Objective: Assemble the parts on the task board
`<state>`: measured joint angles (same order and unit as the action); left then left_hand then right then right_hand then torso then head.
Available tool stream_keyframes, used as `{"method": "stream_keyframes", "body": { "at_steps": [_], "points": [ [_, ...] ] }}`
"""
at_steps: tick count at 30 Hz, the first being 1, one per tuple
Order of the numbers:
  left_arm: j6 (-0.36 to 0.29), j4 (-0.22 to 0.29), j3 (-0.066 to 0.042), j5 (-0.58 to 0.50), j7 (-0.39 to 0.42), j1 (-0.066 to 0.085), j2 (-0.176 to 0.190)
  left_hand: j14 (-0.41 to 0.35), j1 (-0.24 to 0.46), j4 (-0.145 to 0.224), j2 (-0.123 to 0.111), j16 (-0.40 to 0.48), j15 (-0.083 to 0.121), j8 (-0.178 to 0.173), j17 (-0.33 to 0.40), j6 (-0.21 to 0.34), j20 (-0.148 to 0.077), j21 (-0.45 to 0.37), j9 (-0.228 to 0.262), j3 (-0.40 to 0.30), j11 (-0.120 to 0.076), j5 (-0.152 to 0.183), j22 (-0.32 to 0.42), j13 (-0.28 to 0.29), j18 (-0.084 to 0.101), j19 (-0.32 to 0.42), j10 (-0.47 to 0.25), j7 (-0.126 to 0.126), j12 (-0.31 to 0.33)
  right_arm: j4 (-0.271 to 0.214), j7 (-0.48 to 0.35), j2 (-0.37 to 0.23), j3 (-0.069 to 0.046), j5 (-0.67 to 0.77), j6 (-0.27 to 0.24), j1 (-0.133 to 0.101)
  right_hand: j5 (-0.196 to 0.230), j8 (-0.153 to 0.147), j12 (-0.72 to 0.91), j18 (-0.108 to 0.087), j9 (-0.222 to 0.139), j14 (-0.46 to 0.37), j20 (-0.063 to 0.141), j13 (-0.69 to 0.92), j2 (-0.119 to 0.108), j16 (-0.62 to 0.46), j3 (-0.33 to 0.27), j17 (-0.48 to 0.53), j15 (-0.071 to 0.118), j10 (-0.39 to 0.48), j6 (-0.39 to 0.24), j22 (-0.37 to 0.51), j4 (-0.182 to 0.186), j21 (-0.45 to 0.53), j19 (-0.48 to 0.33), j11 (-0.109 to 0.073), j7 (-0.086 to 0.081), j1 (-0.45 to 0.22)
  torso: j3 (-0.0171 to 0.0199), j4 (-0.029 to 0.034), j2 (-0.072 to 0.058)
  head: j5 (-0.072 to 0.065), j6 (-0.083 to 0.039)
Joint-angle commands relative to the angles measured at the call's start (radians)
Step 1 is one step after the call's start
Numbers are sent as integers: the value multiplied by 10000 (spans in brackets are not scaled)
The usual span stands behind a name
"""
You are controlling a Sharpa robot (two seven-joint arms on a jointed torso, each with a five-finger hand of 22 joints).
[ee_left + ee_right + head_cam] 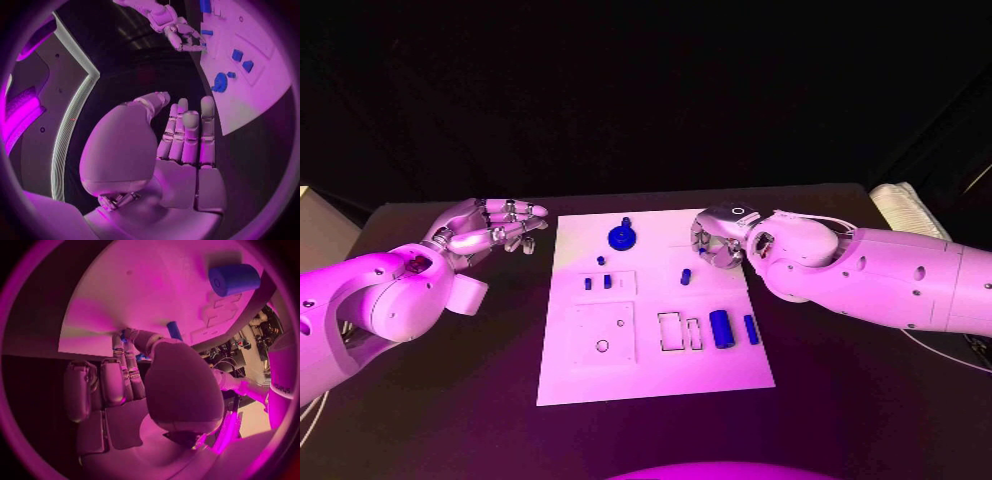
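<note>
The white task board [574, 370] lies in the middle of the table. On it are a round blue part [622, 237] at the far edge, a short blue peg [687, 276], a blue cylinder [721, 328] and several small blue pieces. My right hand [721, 238] hangs over the board's far right edge with its fingers bent down to the surface. Its thumb [147, 340] ends close beside the peg [174, 330]; whether anything is pinched there is hidden. My left hand [495, 232] floats off the board's far left corner, fingers [187, 130] straight and empty.
Cut-out slots [679, 330] and outlined recesses [604, 328] mark the board's near half. A white object [909, 208] lies at the table's far right. Bare black table [444, 400] surrounds the board on the near left.
</note>
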<state>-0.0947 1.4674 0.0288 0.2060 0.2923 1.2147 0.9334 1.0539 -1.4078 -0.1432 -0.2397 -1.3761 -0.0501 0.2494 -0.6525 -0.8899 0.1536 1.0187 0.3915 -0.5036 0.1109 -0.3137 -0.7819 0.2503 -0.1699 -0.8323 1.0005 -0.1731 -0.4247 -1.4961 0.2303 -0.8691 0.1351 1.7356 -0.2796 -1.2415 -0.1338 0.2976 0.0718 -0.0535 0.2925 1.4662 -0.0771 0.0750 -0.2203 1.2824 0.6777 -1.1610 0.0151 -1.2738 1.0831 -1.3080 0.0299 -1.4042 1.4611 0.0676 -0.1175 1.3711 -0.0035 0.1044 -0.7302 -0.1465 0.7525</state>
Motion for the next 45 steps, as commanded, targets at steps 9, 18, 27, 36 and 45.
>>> {"method": "stream_keyframes", "body": {
  "at_steps": [9, 18, 27, 36, 45],
  "points": [
    [-48, -57, -10, 94, 7, 0, -73, -58, -93, 62, 56, 1, -15, -1, -13, 58, 22, -54, -11, -6, 17, -23, 11, 20, -139, -4, -61, -24, -66, -329, 358, -146, 98, 255, -954, 116, -52, 112, 4, 121, 105, 332, 33, 42, 251, 89, 183, 5, 122, -315, 98, -1039, -136, -179, 304, -161, -6, 82, -4, -5, 27, -31, -59],
    [-158, -126, -10, 94, -8, 0, -143, -110, -98, 77, 17, 3, -74, -71, 58, 212, 44, -68, -48, 43, 102, -34, 18, 24, -129, -30, -229, -122, -43, -1032, 268, -456, 18, -19, -1643, -220, -52, 122, 0, 127, 124, 334, 31, 46, 252, 106, 207, -8, 123, -334, 102, -1067, -152, -204, 315, -163, -7, 58, -13, -6, 16, -30, -82],
    [-194, -78, -10, 94, 19, -5, -177, -113, -100, 79, 15, 1, -81, -79, 60, 230, 48, -71, -53, 47, 109, -35, 19, 26, -128, -31, -245, -128, -44, -2016, 95, -658, -26, -497, -1930, -273, -53, 139, -4, 130, 156, 335, 29, 52, 246, 131, 246, -24, 134, -366, 110, -1087, -196, -220, 319, -169, -7, 41, -4, -8, 5, 92, -58],
    [-301, 36, -10, 80, 97, -41, -192, -110, -102, 79, 17, -1, -84, -82, 52, 238, 50, -72, -54, 49, 112, -35, 19, 28, -127, -32, -251, -132, -46, -3055, -411, -436, -28, -980, -2542, 240, -53, 142, -10, 133, 168, 332, 29, 53, 246, 129, 267, -10, 136, -371, 106, -1101, -219, -233, 324, -168, -14, 42, -8, 20, 10, 566, -21],
    [-422, 139, -9, 49, 160, -70, -214, -121, -105, 80, 22, 1, -87, -84, 70, 243, 53, -73, -56, 49, 114, -37, 20, 31, -127, -32, -254, -134, -51, -3042, -740, 85, -19, -1009, -2829, 894, -52, 143, -23, 123, 182, 330, 29, 52, 244, 131, 289, -2, 134, -368, 95, -1069, -252, -202, 305, -162, -27, 44, -14, 4, 3, 1135, 162]
  ]
}}
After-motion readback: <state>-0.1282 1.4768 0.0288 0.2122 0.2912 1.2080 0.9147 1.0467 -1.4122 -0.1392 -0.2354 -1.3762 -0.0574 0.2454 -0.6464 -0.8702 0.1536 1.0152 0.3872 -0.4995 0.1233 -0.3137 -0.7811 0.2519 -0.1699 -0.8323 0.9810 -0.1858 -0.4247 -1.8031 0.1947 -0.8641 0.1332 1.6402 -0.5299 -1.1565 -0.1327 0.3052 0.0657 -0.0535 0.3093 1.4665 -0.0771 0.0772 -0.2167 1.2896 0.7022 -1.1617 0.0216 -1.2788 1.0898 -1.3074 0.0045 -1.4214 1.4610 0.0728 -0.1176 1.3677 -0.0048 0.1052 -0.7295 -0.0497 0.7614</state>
